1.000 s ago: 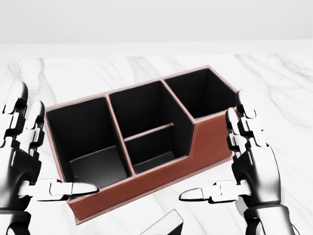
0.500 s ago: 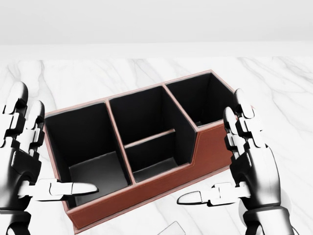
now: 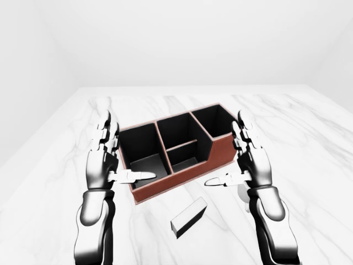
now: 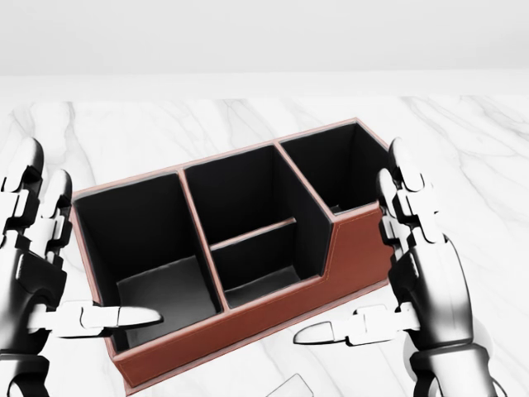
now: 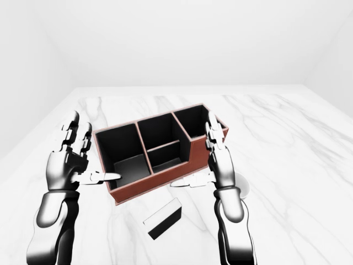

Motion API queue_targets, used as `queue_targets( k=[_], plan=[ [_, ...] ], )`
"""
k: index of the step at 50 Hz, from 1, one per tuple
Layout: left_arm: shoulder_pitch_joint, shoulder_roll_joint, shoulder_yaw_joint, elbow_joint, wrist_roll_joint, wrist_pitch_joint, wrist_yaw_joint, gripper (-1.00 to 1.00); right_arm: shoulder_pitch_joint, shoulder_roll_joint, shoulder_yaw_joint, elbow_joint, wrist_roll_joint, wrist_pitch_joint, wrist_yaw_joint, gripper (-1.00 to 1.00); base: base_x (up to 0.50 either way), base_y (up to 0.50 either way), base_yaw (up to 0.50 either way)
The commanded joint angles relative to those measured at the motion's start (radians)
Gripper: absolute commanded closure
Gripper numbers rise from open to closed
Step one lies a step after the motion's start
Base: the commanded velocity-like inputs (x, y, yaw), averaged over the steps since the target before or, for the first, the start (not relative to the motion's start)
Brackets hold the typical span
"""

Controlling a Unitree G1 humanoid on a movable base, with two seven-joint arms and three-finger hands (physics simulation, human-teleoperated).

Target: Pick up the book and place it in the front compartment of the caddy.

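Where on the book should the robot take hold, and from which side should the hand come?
The book stands on its long edge on the marble table, apart from the caddy, long and narrow, angled in the left-eye view. Probably best to grip across its narrow width near the middle, coming from above with the open right hand, which hangs nearer. Standing on edge, it offers its two covers.

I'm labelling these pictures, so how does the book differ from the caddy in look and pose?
The caddy is a reddish-brown open box with black compartments; the book is a closed slab, pale on top with a dark side. The caddy is much the larger. It stands between the open left hand and right hand; the book stands on its long edge below them, untouched. Both rest on the marble table, askew to the view.
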Motion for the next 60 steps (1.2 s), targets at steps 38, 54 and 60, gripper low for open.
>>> queue_targets(
  k=[38,54,60],
  plan=[
    [-0.005,0.002,-0.003,0.038,0.008,0.000,-0.001,-0.97,0.009,-0.025,0.016,-0.083,-0.172,0.000,0.174,-1.00,0.00,0.00,0.00],
    [-0.006,0.001,-0.005,0.042,0.009,0.000,0.003,-0.97,0.064,-0.021,0.032,-0.172,-0.213,0.000,0.214,-1.00,0.00,0.00,0.00],
    [-0.007,0.002,-0.005,0.050,0.009,0.000,0.002,-0.97,0.108,-0.021,0.057,-0.200,-0.232,0.000,0.220,-1.00,0.00,0.00,0.00]
  ],
)
